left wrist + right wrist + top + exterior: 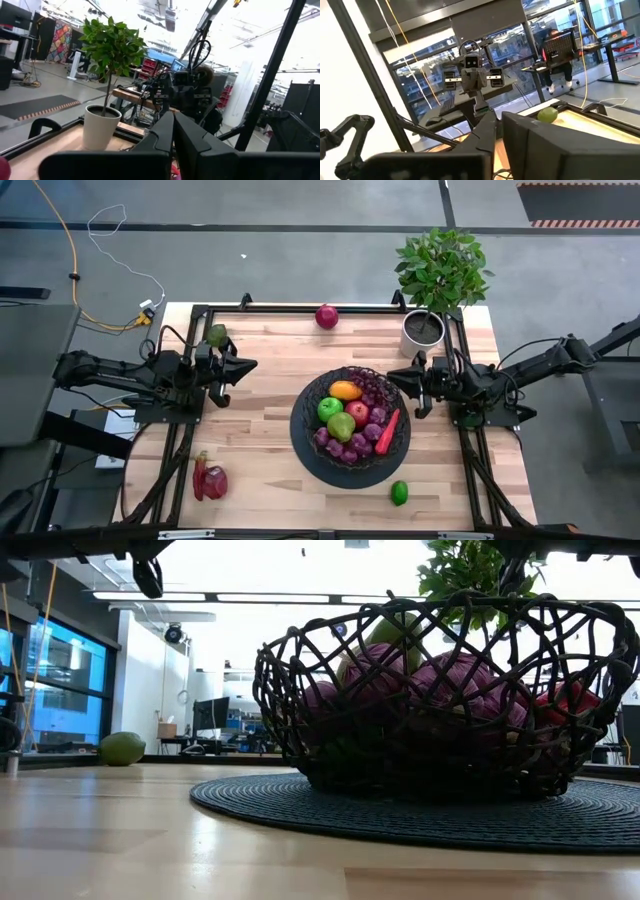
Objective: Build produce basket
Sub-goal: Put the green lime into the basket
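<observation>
The black woven wire basket [301,404] stands on a dark round mat [345,476] mid-table. It holds an orange-yellow fruit [345,390], a green apple [329,408], a red apple [357,412], a green pear [342,426], purple grapes [360,445] and a red pepper [388,430]. On the bare table lie a dark red round piece [326,316], a green fruit [216,334], red produce [210,480] and a lime [399,492]. My left gripper [252,365] is shut and empty to the left of the basket. My right gripper [390,377] is shut and empty over the basket's right rim.
A small pot with a green plant [424,328] stands at the far right corner, close to my right gripper. A black frame [300,307] runs along the table's edges. The low view shows the basket [450,690] close up and the green fruit [122,748] far left.
</observation>
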### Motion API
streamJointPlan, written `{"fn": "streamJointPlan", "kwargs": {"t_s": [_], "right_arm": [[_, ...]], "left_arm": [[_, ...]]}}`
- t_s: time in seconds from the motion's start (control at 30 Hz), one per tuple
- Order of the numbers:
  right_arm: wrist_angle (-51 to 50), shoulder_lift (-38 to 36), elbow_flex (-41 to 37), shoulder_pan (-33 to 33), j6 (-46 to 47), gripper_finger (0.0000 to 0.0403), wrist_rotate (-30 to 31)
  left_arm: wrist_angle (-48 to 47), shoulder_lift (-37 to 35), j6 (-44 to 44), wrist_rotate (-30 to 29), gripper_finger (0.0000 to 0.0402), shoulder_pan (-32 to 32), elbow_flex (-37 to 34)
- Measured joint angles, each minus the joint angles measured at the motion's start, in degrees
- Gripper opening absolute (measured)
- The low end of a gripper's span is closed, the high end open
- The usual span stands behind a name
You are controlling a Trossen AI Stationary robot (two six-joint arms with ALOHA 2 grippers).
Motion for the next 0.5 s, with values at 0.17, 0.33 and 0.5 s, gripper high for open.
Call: {"fn": "streamJointPlan", "kwargs": {"t_s": [0.17, 0.33, 0.5], "right_arm": [[-3.84, 0.00, 1.39, 0.01, 2.28, 0.0085, 4.77], [-19.37, 0.02, 6.24, -0.38, 3.70, 0.0191, 7.38], [-26.24, 0.02, 8.78, -1.89, 8.46, 0.0286, 6.94]], "left_arm": [[-0.21, 0.00, 0.00, 0.95, 0.0000, 0.00, 0.02], [-1.86, 0.01, -1.21, 0.85, 0.0000, 0.00, 0.02], [-2.43, 0.00, -1.48, 0.79, 0.0000, 0.00, 0.02]]}}
